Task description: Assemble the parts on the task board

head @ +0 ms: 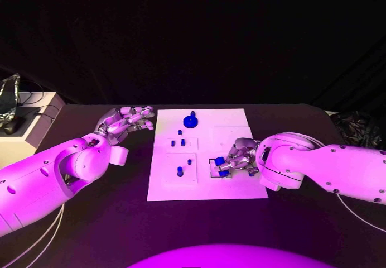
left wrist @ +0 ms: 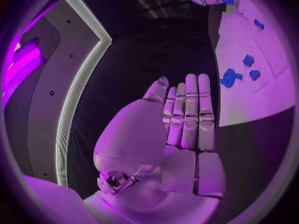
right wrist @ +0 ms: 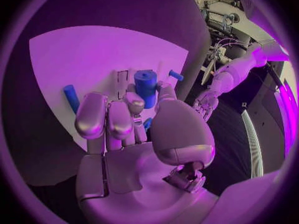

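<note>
Right hand (head: 236, 161) on task board (head: 233, 120), gripping blue part (right wrist: 146, 86); left hand (head: 125, 121) empty, fingers apart.

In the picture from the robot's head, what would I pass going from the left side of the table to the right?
The left hand beside the board → the white task board with small blue parts on it → the right hand, its fingers down at blue pieces near the board's right edge.

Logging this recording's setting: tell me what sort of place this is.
Probably a robotics lab or demo booth. A black table with dark drapes behind carries a white rectangular task board with small blue parts; the right hand works there, the left hand waits beside it, and a pale cabinet holds cables.
</note>
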